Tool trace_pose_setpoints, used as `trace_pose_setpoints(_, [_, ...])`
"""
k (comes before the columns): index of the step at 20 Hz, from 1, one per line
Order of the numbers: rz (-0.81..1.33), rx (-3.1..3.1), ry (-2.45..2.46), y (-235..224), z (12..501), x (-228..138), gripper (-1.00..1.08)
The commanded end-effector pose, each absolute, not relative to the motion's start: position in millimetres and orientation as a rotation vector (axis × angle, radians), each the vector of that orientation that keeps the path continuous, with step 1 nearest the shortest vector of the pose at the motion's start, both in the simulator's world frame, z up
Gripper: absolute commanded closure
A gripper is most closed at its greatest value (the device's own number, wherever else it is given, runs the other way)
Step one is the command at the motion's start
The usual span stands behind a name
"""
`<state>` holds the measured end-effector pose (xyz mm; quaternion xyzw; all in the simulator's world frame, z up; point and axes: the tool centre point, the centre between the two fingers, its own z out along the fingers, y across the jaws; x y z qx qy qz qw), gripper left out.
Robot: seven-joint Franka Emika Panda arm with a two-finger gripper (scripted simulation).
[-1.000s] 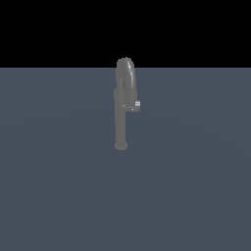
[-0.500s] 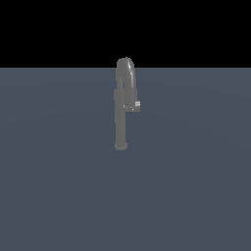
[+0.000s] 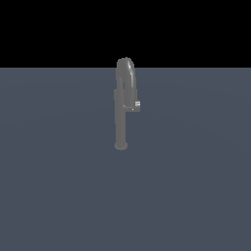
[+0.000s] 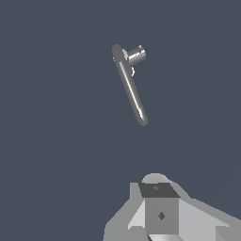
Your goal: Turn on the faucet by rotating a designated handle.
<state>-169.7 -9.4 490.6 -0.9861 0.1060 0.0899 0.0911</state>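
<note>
Claw [image 4: 160,221]: pale grey, well apart from tall dull-grey metal faucet [image 3: 122,105] w/ lighter blocky handle [image 3: 135,105]; can't tell if fingers spread or closed.

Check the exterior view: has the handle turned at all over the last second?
No. The handle juts toward the exterior view's right from the faucet pipe, at the same height below the arch as before.

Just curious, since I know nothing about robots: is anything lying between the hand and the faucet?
No. In the wrist view, only bare grey floor separates the hand from the faucet.
</note>
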Motion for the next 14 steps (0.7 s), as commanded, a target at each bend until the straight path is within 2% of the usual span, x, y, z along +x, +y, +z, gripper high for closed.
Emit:
trace_pose_setpoints(1, [0.324,-2.885,0.361,-10.0,485.8,-156.1,1.08])
trace_pose_setpoints(14, [0.606,-2.616,0.585,-17.3,450.2,-88.5,1.08])
